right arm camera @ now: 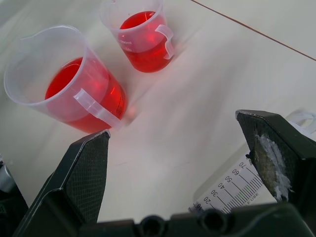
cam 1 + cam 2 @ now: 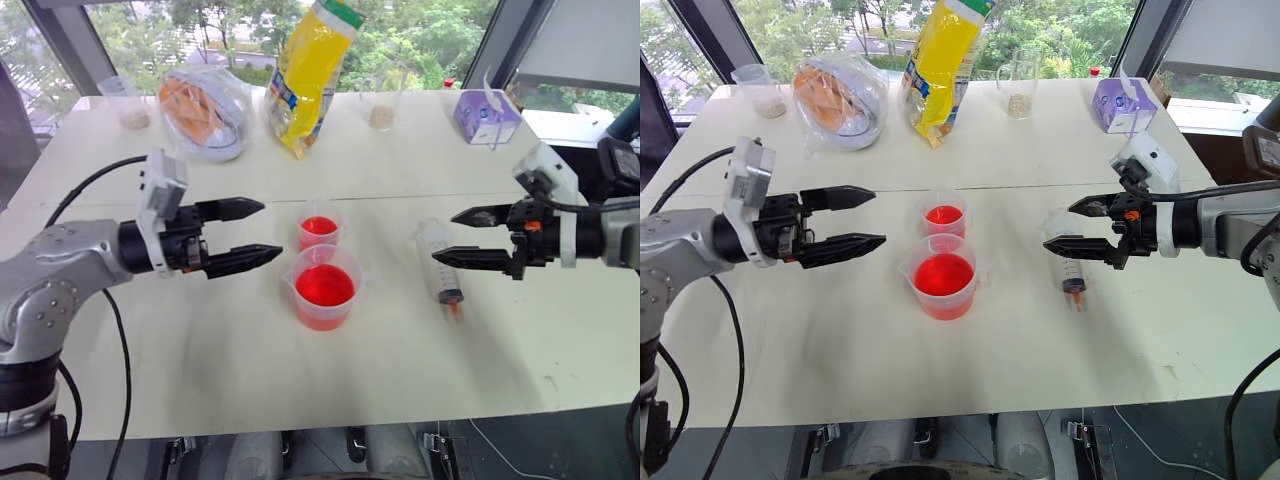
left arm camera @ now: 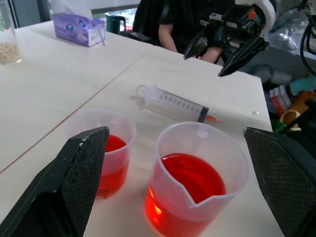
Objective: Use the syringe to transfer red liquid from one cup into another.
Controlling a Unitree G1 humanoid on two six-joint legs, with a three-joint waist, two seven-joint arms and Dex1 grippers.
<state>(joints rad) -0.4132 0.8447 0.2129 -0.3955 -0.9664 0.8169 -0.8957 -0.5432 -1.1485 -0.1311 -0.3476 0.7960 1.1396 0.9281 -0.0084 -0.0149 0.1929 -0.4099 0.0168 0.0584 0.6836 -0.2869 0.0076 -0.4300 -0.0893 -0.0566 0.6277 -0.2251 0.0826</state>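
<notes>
Nearest on the white worktop (image 2: 200, 350), the wider spouted beaker (image 2: 324, 288) is sitting with red liquid (image 2: 324, 285) inside, and the smaller plain cup (image 2: 319, 226) is standing just behind it, almost touching; placed together so the transfer stays short. The syringe (image 2: 440, 258) is lying flat to their right, its reddish tip pointing toward the near edge, untouched. The right hand (image 2: 468, 236) is hovering directly over its barrel, fingers spread wide and empty, seemingly lining up a grasp. The left hand (image 2: 250, 234) is waiting beside the cups, likewise wide and empty, probably to steady them. Farther back, a yellow bag (image 2: 310, 70) and tissue box (image 2: 485, 118) are sitting out of the way.
</notes>
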